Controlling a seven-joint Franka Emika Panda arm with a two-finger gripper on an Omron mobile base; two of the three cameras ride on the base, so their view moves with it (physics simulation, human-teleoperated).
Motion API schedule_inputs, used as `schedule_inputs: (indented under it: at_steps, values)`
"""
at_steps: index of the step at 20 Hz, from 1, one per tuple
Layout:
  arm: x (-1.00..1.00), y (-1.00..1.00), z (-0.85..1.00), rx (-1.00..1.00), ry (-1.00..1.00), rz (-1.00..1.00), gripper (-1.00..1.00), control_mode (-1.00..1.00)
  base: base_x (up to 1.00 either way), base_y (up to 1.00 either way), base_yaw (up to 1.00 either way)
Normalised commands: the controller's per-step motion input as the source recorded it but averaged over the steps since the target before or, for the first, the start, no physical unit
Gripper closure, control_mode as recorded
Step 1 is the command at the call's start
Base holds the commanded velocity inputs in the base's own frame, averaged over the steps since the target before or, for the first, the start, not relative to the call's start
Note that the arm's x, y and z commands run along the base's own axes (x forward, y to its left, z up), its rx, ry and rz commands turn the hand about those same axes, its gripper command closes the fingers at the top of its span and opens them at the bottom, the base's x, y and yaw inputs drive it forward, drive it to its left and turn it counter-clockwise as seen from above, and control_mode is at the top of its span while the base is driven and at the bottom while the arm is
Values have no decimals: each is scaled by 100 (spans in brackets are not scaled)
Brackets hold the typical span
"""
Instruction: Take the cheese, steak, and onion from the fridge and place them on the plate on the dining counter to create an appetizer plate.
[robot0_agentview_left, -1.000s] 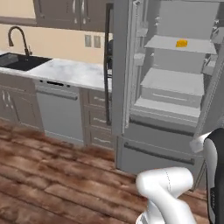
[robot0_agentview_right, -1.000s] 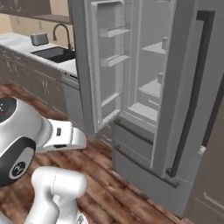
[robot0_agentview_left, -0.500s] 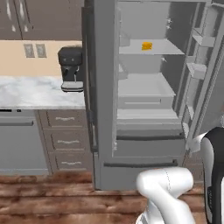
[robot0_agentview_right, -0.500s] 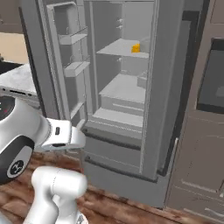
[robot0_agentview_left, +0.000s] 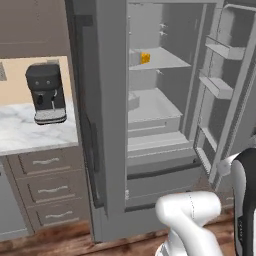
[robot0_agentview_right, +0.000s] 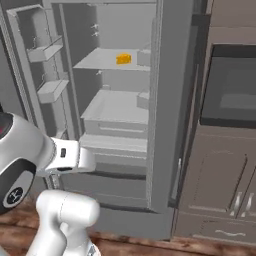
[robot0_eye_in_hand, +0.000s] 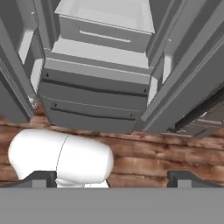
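Standing open in the middle of both base frames, the fridge (robot0_agentview_left: 150, 115) has the cheese (robot0_agentview_right: 123, 59) on its upper shelf. The fingers (robot0_eye_in_hand: 43, 178) are spread, grasping nothing.

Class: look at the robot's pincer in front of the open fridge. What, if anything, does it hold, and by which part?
Nothing is held. The pincer stands open with bare fingertips, and the cheese sits untouched on a fridge shelf.
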Motion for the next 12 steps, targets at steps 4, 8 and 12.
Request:
schedule_inputs:
  at_steps: [4,8,12]
  values:
    - [0,0,0,0,0,0,-100,100,39,27,-14]
    - [0,0,0,0,0,0,-100,100,23,-26,-1]
    - [0,0,0,0,0,0,-100,100,33,-23,0]
